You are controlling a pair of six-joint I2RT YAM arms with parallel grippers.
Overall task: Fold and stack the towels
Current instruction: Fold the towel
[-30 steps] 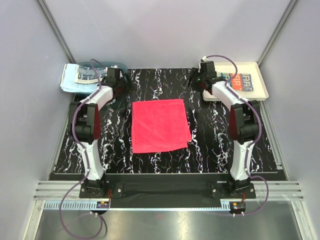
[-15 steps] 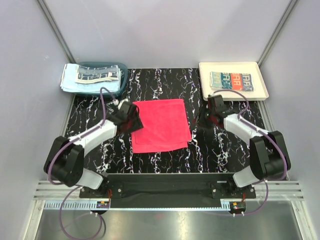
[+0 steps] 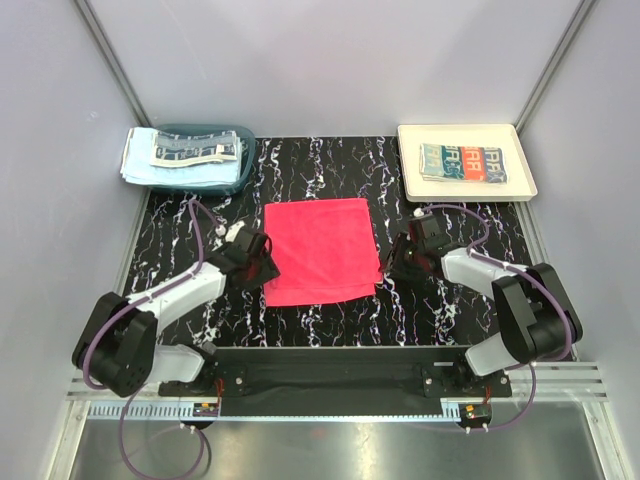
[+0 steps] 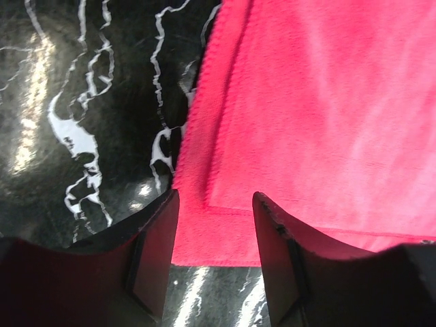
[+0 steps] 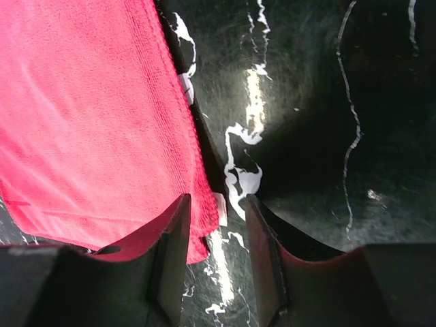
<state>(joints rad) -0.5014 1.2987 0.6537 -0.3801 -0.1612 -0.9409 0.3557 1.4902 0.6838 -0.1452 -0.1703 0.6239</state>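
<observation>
Left pincer open, jaws straddling near-left corner of red towel; right pincer open astride near-right corner. Towel flat, centre of bench. Risk: shallow bite at hem, corner slips on lift, fold skews.

A robotics lab test cell: plain grey panel walls on aluminium framing enclose a black marbled worktop, with two arms bolted along its near edge.
</observation>
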